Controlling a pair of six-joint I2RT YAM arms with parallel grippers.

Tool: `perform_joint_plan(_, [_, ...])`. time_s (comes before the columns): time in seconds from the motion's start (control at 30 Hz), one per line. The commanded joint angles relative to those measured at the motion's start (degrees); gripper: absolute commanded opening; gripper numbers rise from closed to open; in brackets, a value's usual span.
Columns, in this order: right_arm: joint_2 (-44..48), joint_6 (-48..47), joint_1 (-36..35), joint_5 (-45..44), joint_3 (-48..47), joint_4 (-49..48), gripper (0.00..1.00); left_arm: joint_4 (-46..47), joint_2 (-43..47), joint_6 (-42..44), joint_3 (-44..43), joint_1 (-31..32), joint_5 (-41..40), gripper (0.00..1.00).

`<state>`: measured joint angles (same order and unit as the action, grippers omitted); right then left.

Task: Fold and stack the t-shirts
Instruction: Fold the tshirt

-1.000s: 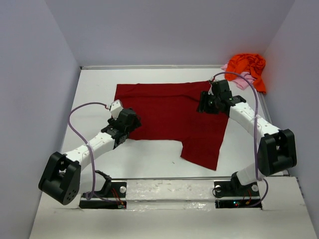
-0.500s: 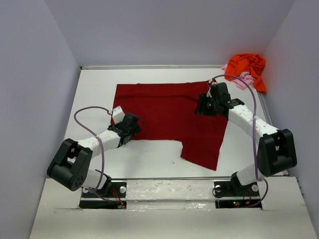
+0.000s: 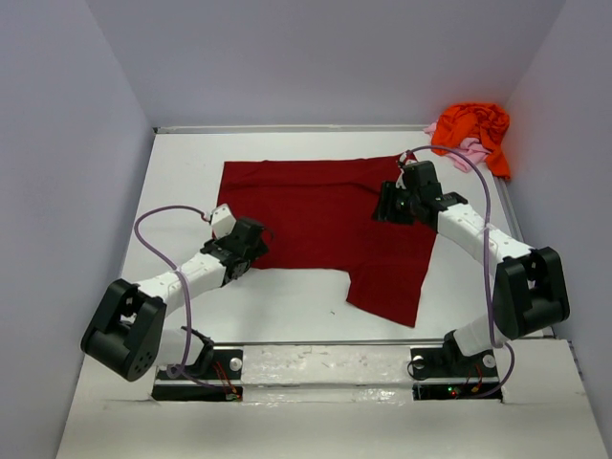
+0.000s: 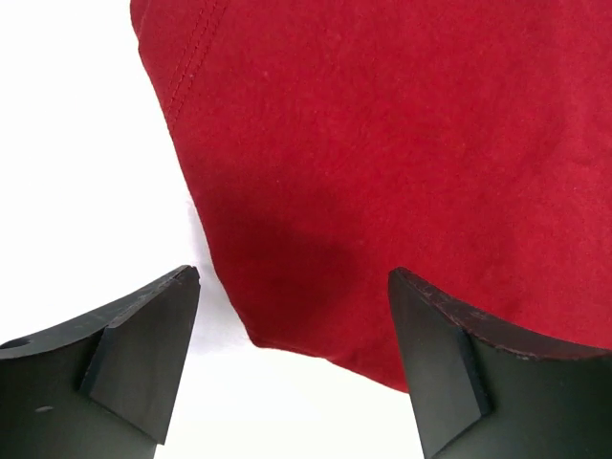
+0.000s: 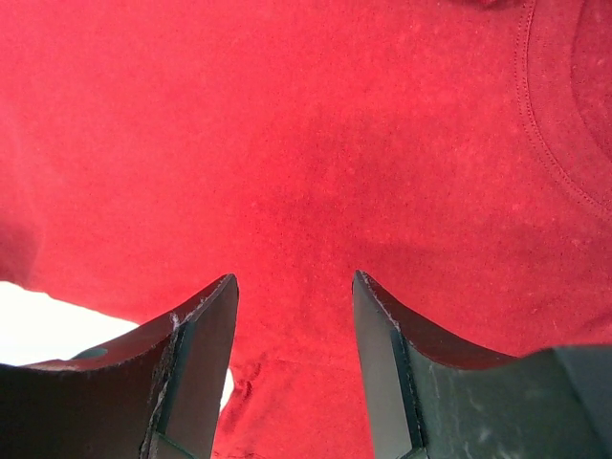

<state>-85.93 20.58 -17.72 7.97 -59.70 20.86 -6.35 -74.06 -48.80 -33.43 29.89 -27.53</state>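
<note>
At the near left corner of the dark red t-shirt (image 3: 325, 215), the left claw (image 4: 293, 279) hangs low, fingers spread wide and empty. The hemmed corner lies straight ahead of it, pointing into the gap between the fingers, so I judge a short push forward and a pinch would take it. The shirt is flat on the white surface (image 3: 182, 191), long axis running left to right (one flap trails toward the near right). The right claw (image 5: 294, 277) hovers over the shirt's right part beside the collar seam, also spread and holding nothing. An orange t-shirt (image 3: 473, 124) and a pink t-shirt (image 3: 466, 153) sit crumpled in the far right corner, nearer the right arm.
</note>
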Motion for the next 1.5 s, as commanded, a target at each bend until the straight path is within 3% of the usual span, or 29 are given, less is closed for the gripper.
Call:
perform_joint_plan(0.0, [1.20,0.25,-0.30,0.29,0.46,-3.37,0.56,0.55,2.17,-0.51,1.00,0.17,-2.97,0.88])
perform_joint_plan(0.2, [1.64,0.34,-0.30,0.82,0.37,-3.55,0.56,1.94,-3.01,-0.25,-1.11,0.08,-0.60,0.85])
perform_joint_plan(0.4, [2.70,0.16,-0.30,0.65,0.73,-3.46,0.56,5.38,-5.30,-0.78,0.12,0.08,2.13,0.66])
perform_joint_plan(0.47, [2.87,0.16,-0.30,0.56,0.90,-3.55,0.56,6.00,-7.05,0.01,-0.32,0.08,3.27,0.36])
perform_joint_plan(0.53, [2.61,0.16,-0.30,0.65,0.90,-3.63,0.55,5.04,-9.08,-0.25,-1.54,0.17,3.27,0.18])
perform_joint_plan(0.57, [2.26,0.16,-0.30,0.73,1.08,-3.64,0.55,4.16,-9.34,-0.33,-1.99,0.08,3.27,0.01])
perform_joint_plan(0.6, [2.17,0.16,-0.30,0.65,1.17,-3.72,0.55,3.89,-9.52,0.01,-2.42,0.17,3.27,0.00])
perform_joint_plan(0.8, [1.82,0.16,-0.30,0.65,1.52,-4.16,0.54,1.08,-8.11,6.50,-8.66,0.17,1.95,0.00])
perform_joint_plan(1.1, [0.41,-0.01,-0.30,1.70,1.52,-4.43,0.54,-4.99,-19.88,11.62,-26.68,0.08,-0.51,0.01])
perform_joint_plan(1.23, [0.41,-0.19,-0.82,1.79,1.69,-4.51,0.54,-5.25,-24.36,13.81,-32.47,0.08,0.72,0.28])
perform_joint_plan(1.27, [0.41,-0.27,-0.83,1.88,1.69,-4.51,0.54,-6.04,-25.07,13.90,-33.53,-0.09,0.81,0.43])
perform_joint_plan(1.37, [0.33,-0.45,-0.83,2.31,1.69,-4.51,0.54,-6.04,-27.36,15.75,-36.17,-0.79,2.30,0.69])
perform_joint_plan(1.47, [-0.02,-0.54,-0.83,2.49,1.61,-4.52,0.54,-6.74,-28.86,16.01,-37.58,-1.85,3.18,0.80])
